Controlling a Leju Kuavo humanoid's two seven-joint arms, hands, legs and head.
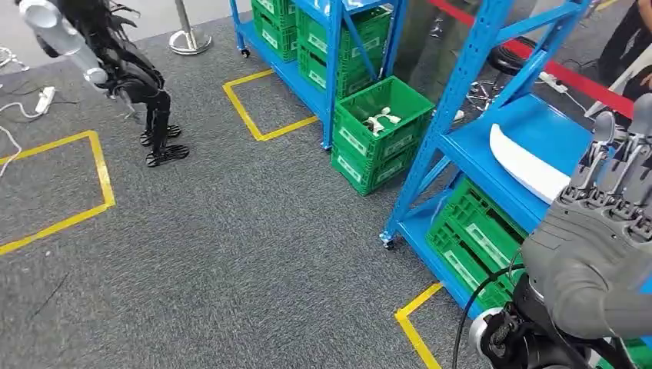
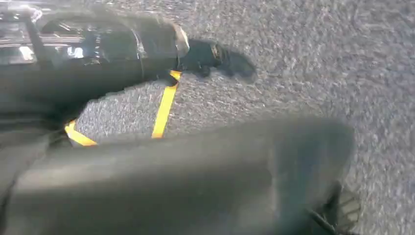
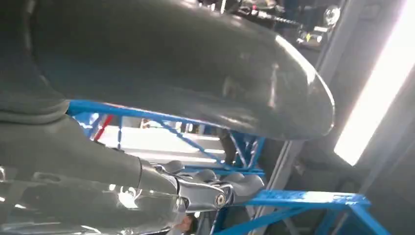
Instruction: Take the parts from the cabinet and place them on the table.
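A long white part (image 1: 530,165) lies on the blue cabinet's middle shelf (image 1: 538,123) at the right. My right hand (image 1: 607,207) is raised just in front of that shelf, fingers stretched up and apart, holding nothing. In the right wrist view the same hand (image 3: 195,191) is close against the blue shelf frame (image 3: 303,198). Small white parts (image 1: 382,119) lie in a green crate (image 1: 361,142) that stands on the floor. My left hand (image 1: 134,81) hangs out of the head view over the carpet, with nothing in it. It is a grey blur (image 2: 186,181) in the left wrist view.
Green crates fill the lower shelves (image 1: 469,242) and a second blue rack (image 1: 323,38) behind. Yellow tape squares (image 1: 254,115) mark the grey carpet. A stanchion base (image 1: 190,42) stands at the back, cables (image 1: 23,100) lie far left, and a person's legs (image 1: 623,38) stand at the top right.
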